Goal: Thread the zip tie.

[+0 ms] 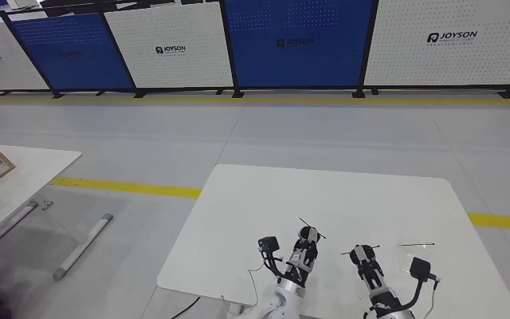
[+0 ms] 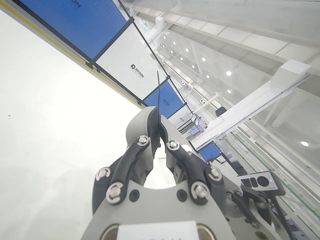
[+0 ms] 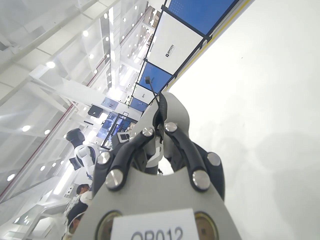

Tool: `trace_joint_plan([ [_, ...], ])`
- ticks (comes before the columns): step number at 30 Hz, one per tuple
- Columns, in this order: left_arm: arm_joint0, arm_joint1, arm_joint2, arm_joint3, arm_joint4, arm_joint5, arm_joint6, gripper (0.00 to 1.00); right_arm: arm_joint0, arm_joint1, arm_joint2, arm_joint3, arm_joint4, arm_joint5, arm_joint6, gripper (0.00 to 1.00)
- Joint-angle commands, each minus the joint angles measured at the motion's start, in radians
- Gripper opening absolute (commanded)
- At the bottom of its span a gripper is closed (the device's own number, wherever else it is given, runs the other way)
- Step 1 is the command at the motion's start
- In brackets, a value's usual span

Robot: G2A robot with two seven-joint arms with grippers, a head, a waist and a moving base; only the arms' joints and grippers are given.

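Note:
Both arms are raised over the near part of the white table (image 1: 319, 199). My left gripper (image 2: 157, 116) is shut on a thin black zip tie (image 2: 158, 88), whose pointed tail sticks out past the fingertips. In the top view this gripper (image 1: 309, 236) shows with the tail (image 1: 312, 228) slanting across it. My right gripper (image 3: 161, 99) is shut on a black zip tie strip whose square head (image 3: 147, 78) juts out on a short stalk. From above, the right gripper (image 1: 363, 252) is a hand's width to the right of the left one. The two grippers hold separate ties.
A spare black zip tie (image 1: 417, 244) lies flat on the table, right of the right gripper. The table's front edge (image 1: 191, 291) runs close under both arms. A second white table (image 1: 32, 163) stands off to the left across the floor.

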Motion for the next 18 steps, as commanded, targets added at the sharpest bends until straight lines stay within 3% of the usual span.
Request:
trace_joint_plan([
  [1,0.000,0.000,0.000,0.000,0.000,0.000,0.000,0.00,0.003,-0.003,0.001,0.005,0.020,-0.004,-0.011,0.00],
  [4,0.000,0.000,0.000,0.000,0.000,0.000,0.000,0.00,0.011,-0.014,-0.020,0.030,0.033,-0.029,-0.087,0.00],
  [8,0.000,0.000,0.000,0.000,0.000,0.000,0.000,0.00,0.043,-0.030,-0.092,0.077,-0.035,-0.007,-0.135,0.00],
  [18,0.000,0.000,0.000,0.000,0.000,0.000,0.000,0.00,0.047,-0.032,-0.087,0.076,-0.013,-0.009,-0.141,0.00],
])
